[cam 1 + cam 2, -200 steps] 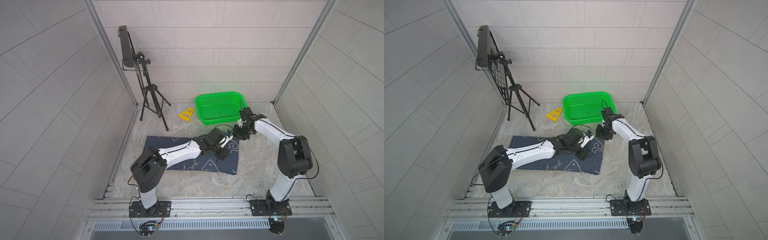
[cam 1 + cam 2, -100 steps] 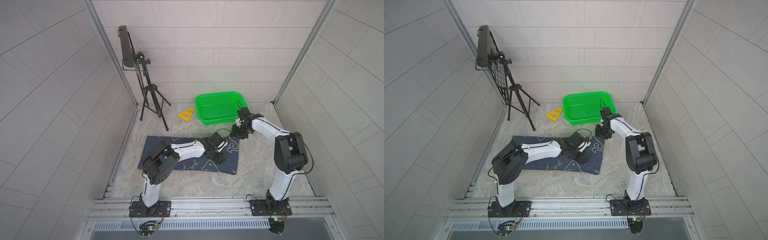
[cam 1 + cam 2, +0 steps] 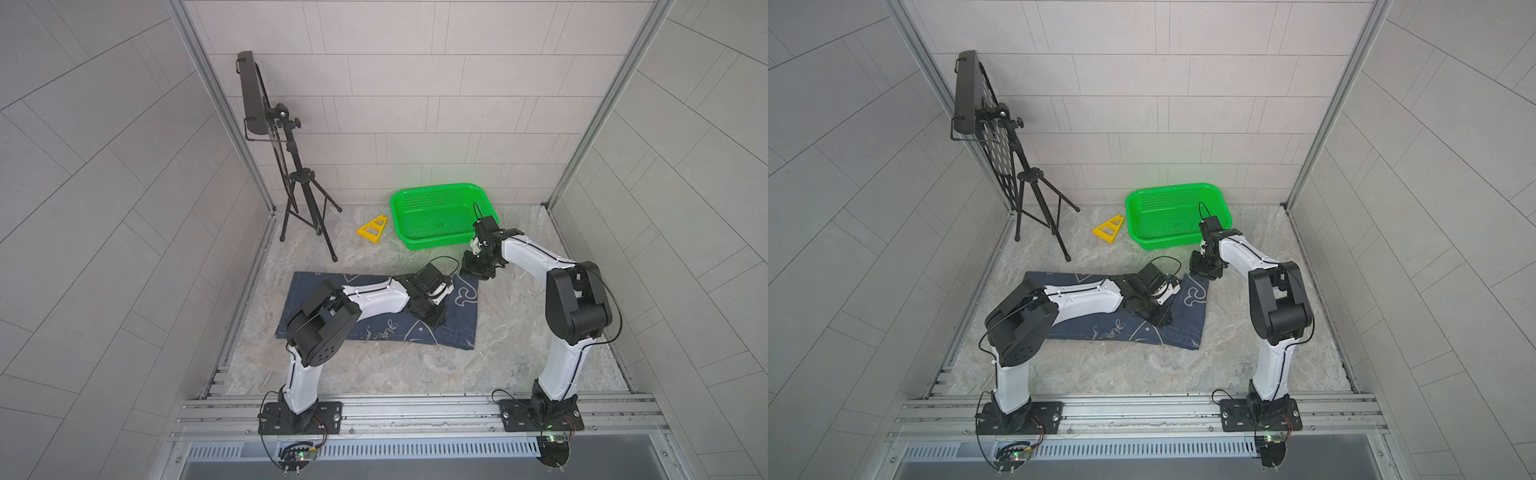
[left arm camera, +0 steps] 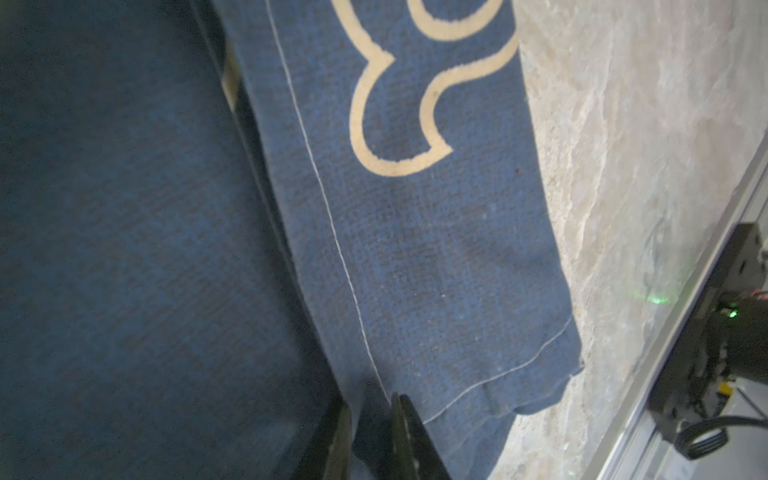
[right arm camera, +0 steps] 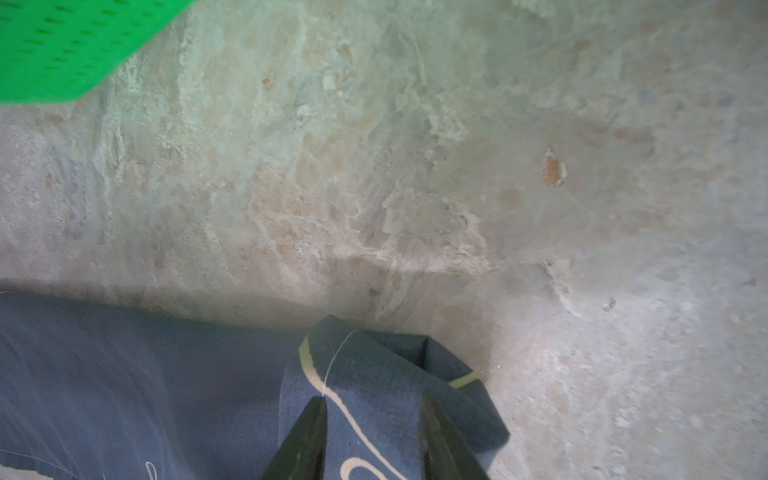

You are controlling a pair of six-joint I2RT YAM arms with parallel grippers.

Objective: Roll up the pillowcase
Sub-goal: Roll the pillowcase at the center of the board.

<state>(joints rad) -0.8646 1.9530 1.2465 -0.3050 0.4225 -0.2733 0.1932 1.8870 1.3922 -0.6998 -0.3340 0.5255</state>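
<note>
The right gripper (image 5: 374,401) is open over a bunched corner of the pillowcase (image 3: 459,320), jaws well apart over a raised fold, and that corner is the one nearest the green basket (image 3: 436,244), just in front of its front wall. The left gripper (image 4: 370,401) is working farther from the basket along the same short end of the cloth. Its jaws are drawn close together with a ridge of dark fabric between them, so it is looking like a pinch there.

Moving outward, the pillowcase is lying spread across the table (image 3: 374,374) on the robot's side of the basket. It is stretching away from the basket beneath the left arm, mostly flat in both top views. No roll is showing anywhere: only the end by the basket is being gathered, and the corner at the right gripper is lifting off the table. So by my reading the job is barely starting, with only the left jaws drawn close and the whole length waiting to be rolled.

As for writing, white cursive lettering (image 3: 388,330) is running along the cloth's edge farthest from the basket, too small to read. The left wrist view is showing only a curly white outline and a stitched seam. No brand or label is visible
</note>
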